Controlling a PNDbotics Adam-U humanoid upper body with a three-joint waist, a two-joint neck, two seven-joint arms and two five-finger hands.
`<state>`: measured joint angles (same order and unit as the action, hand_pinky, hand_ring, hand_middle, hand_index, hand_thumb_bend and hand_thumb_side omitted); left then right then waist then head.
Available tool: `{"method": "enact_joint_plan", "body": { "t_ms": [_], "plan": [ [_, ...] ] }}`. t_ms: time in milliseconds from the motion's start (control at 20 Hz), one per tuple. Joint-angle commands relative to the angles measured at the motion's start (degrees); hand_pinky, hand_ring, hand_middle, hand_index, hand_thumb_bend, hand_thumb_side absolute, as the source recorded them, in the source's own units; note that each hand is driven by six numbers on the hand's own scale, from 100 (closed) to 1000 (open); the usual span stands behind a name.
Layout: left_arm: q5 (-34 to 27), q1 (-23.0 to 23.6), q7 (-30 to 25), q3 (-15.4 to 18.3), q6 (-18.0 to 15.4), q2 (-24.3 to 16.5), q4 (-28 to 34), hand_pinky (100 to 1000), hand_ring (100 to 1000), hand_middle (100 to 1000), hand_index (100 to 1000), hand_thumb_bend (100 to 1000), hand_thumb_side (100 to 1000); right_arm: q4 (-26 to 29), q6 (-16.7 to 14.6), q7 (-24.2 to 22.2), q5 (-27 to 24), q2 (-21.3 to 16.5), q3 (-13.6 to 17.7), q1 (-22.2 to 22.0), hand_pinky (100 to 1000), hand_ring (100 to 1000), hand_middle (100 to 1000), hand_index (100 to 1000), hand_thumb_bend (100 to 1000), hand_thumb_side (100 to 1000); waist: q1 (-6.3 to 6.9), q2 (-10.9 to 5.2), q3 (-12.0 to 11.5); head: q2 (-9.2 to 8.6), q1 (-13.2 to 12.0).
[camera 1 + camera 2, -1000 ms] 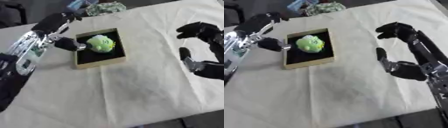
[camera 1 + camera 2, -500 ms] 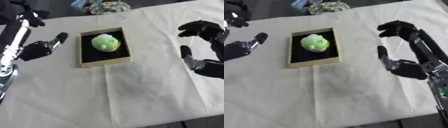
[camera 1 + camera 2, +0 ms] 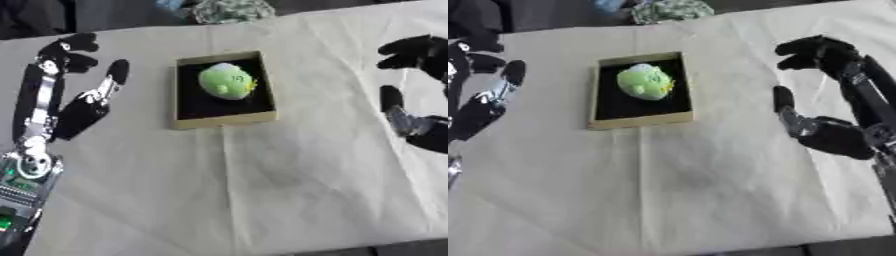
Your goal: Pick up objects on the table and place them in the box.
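The box [image 3: 224, 120], tan-rimmed with a black floor, sits on the cream-clothed table [image 3: 289, 185] and holds the green plush toy [image 3: 227, 82] toward its 12 o'clock end. Since a second ago my left hand [image 3: 83, 107] has drawn off the box to its 9 o'clock and hangs relaxed and empty; my right hand [image 3: 829, 135], at 3 o'clock, is likewise spread and empty. A crumpled patterned cloth [image 3: 229, 10] lies at 12 o'clock, well apart; nothing blocks the box.

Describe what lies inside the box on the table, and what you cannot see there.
Inside the box sits one green toy on a black lining. The lining beneath the toy is covered, so anything under it cannot be seen.
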<state>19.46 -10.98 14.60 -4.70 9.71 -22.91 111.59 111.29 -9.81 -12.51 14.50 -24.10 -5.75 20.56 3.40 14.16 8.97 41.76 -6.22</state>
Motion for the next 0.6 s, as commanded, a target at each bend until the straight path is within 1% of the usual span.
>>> {"method": "enact_joint_plan", "body": {
  "t_ms": [50, 350, 600],
  "plan": [
    [-1.1, 0.2, 0.8, 0.6, -1.3, 1.2, -0.7, 713, 673, 696, 839, 433, 723, 0.7, 0.0, 0.4, 0.4, -0.9, 0.7, 0.2, 787, 738, 766, 838, 100, 235, -0.27, -0.63, 0.1, 0.58, -0.3],
    [-2.7, 1.3, 1.6, -0.2, -3.7, 3.0, -2.5, 709, 670, 694, 838, 439, 727, 0.8, 0.0, 0.5, 0.4, -0.8, 0.8, 0.2, 787, 739, 767, 838, 100, 233, -0.38, -0.46, 0.0, 0.70, -0.3],
    [-3.3, 1.6, 2.2, -0.4, -4.7, 3.8, -3.5, 706, 667, 690, 835, 434, 725, 0.8, 0.0, 0.6, 0.5, -0.8, 1.0, 0.2, 787, 739, 766, 838, 100, 235, -0.45, -0.38, 0.0, 0.63, -0.1]
  ]
}}
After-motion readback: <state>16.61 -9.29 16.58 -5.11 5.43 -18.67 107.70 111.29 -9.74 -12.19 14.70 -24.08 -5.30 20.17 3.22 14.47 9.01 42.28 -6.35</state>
